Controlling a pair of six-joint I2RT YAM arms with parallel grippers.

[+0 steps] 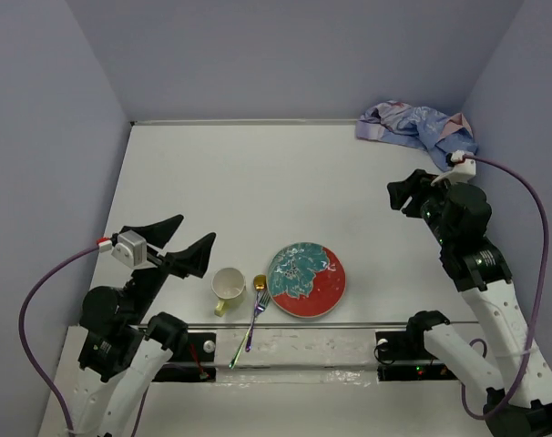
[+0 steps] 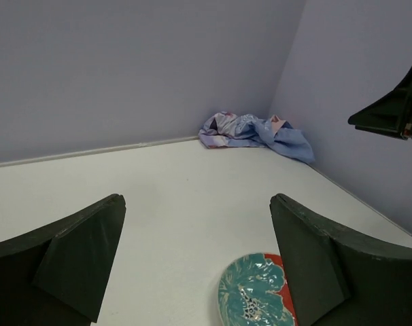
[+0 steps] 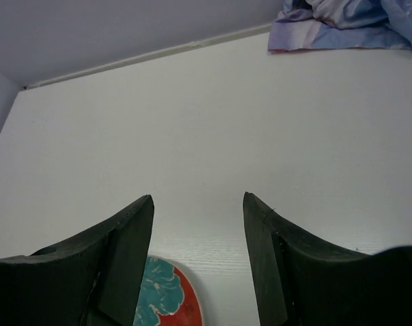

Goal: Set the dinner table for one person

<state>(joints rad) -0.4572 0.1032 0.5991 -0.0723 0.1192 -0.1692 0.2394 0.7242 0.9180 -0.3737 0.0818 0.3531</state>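
Note:
The dinner table is a wide white tabletop. Near its front edge lie a red and teal plate, a cream cup standing upright, a gold spoon and an iridescent fork. My left gripper hangs open just left of the cup, holding nothing. In the left wrist view the left gripper frames bare table with the plate low right. My right gripper stands open and empty at the right, above the table. In the right wrist view the right gripper shows the plate below it.
A crumpled blue printed cloth lies in the far right corner, also seen as the cloth and the cloth in the wrist views. Lilac walls close the table on three sides. The arm bases and a clear rail run along the near edge.

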